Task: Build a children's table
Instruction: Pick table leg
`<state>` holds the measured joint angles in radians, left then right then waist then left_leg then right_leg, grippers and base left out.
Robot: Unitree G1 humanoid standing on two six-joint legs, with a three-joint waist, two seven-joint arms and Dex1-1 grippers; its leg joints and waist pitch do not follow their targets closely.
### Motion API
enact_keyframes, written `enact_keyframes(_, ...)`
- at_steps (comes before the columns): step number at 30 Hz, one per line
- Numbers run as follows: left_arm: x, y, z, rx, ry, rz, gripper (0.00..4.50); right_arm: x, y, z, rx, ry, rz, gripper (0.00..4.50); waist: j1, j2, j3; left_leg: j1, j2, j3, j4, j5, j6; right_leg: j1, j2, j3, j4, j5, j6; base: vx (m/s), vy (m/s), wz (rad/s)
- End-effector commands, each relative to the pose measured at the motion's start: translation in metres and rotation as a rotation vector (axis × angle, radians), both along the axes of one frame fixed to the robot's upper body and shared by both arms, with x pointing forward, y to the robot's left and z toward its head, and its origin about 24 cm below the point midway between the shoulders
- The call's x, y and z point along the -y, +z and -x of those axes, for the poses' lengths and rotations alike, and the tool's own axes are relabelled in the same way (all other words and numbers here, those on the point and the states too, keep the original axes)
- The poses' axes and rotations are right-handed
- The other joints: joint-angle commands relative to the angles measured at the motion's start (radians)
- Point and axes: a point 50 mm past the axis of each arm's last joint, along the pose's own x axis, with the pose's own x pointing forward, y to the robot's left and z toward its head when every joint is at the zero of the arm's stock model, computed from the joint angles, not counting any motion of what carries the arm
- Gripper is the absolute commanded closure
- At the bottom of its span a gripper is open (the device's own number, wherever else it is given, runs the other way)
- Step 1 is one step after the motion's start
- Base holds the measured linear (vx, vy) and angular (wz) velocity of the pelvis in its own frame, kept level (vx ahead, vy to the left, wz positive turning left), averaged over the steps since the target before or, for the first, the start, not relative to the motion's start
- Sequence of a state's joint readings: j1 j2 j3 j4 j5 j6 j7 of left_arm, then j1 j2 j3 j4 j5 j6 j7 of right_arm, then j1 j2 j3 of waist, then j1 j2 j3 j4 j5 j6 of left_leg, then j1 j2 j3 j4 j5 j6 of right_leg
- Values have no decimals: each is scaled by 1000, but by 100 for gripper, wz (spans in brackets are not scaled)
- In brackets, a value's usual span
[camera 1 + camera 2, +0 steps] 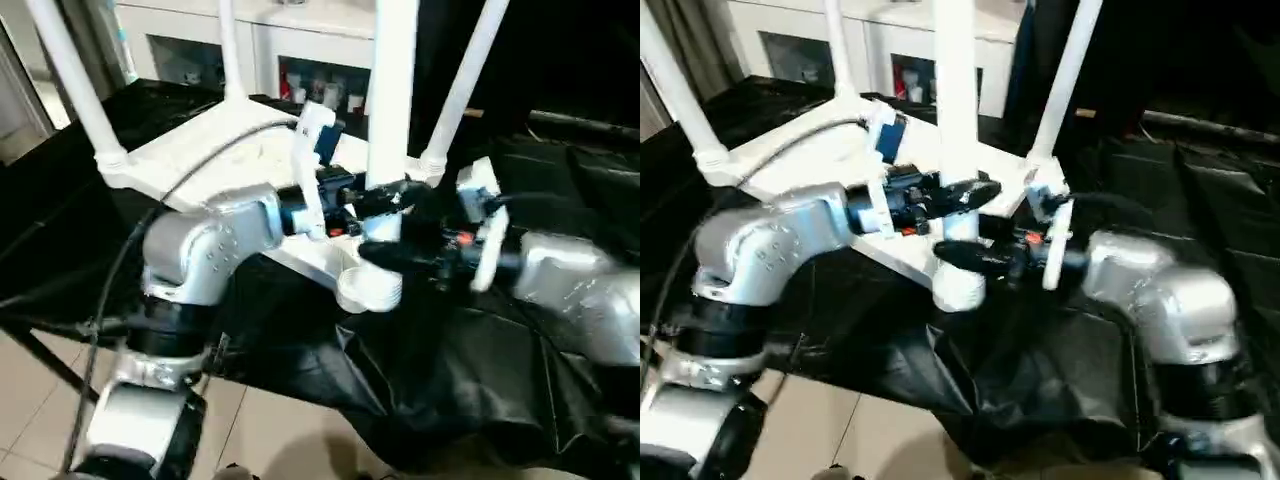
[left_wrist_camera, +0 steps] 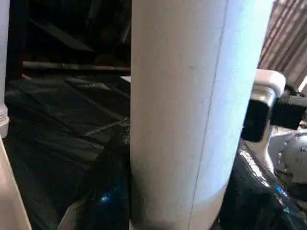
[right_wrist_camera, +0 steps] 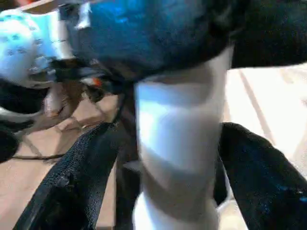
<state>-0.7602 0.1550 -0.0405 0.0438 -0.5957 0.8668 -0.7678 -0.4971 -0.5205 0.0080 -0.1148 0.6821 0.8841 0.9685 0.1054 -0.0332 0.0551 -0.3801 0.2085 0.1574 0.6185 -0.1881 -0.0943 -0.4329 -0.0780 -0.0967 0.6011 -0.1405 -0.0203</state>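
Tabletop (image 1: pixel 215 150) lies inverted on black sheet (image 1: pixel 480 380), ribbed underside up. Three legs already stand in corner sockets: far-left leg (image 1: pixel 75 80), rear leg (image 1: pixel 229 45), far-right leg (image 1: pixel 468 75). Fourth leg (image 1: pixel 392 90) stands upright over the near corner socket (image 1: pixel 368 288), the corner closest to the robot, lying over the black sheet.

Key relation: fourth leg's long axis is vertical, roughly in line with near corner socket below it. Both grippers sit at the leg's lower end, just above that socket, approaching from opposite sides.

- Left gripper (image 1: pixel 385 195): comes in from the tabletop side, fingers half-spread around fourth leg. Left wrist view shows the tube (image 2: pixel 192 110) packed between the dark fingers (image 2: pixel 103 191); judged a grip on the leg.
- Right gripper (image 1: pixel 958 255): comes in from the opp. side, slightly lower, nearer the socket. Right wrist view shows wide-set fingers (image 3: pixel 72 182) flanking the leg (image 3: pixel 177 148) with gaps either side; judged not clamping.

Step in hand, est.: seating last leg. Next move likely calls for left gripper to open and right gripper to close on the leg; left arm has the hold until then. Risk: off-axis tilt jams the taper, or tabletop tips at the near corner.
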Motion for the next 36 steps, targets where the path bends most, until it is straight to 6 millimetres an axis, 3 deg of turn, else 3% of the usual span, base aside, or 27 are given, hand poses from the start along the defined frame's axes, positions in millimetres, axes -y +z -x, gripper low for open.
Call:
enact_keyframes(1,3,7,0,35,-22,-3,257,-1,4,3,-5,40,1,92,6,-12,-74,8,9,11,-69,-129,35,71,-53,39,-86,-417,-51,0,0,0)
enact_keyframes(4,3,7,1,43,-42,-8,257,1,5,5,-22,69,20,92,11,-18,-75,9,10,11,-69,-132,31,70,-53,39,-81,-385,-70,0,0,0)
enact_keyframes(17,13,12,12,41,-191,34,257,2,-1,8,-73,118,71,92,12,-22,-77,0,11,11,-67,-107,28,77,-56,40,-72,-343,-99,0,0,0)
enact_keyframes(19,13,13,12,42,-194,39,257,1,-2,7,-78,116,68,130,12,-21,-77,0,12,10,-67,-107,29,76,-56,40,-72,-342,-99,0,0,0)
enact_keyframes(22,12,13,12,42,-192,37,257,1,-2,7,-80,117,62,136,12,-21,-77,-1,11,10,-67,-109,28,78,-56,40,-73,-352,-90,0,0,0)
enact_keyframes(28,11,12,11,43,-190,30,257,-1,-2,8,-84,121,45,205,13,-18,-77,2,10,10,-67,-118,25,76,-55,39,-77,-374,-79,0,0,0)
enact_keyframes(31,11,12,5,36,-133,14,187,-1,-3,8,-85,120,43,227,13,-19,-77,2,10,9,-67,-117,23,76,-54,38,-77,-368,-80,0,0,0)
enact_keyframes(36,8,19,-3,29,-70,57,155,-3,-4,9,-87,122,39,255,15,-19,-76,0,8,9,-66,-121,24,76,-54,36,-81,-397,-67,0,0,0)
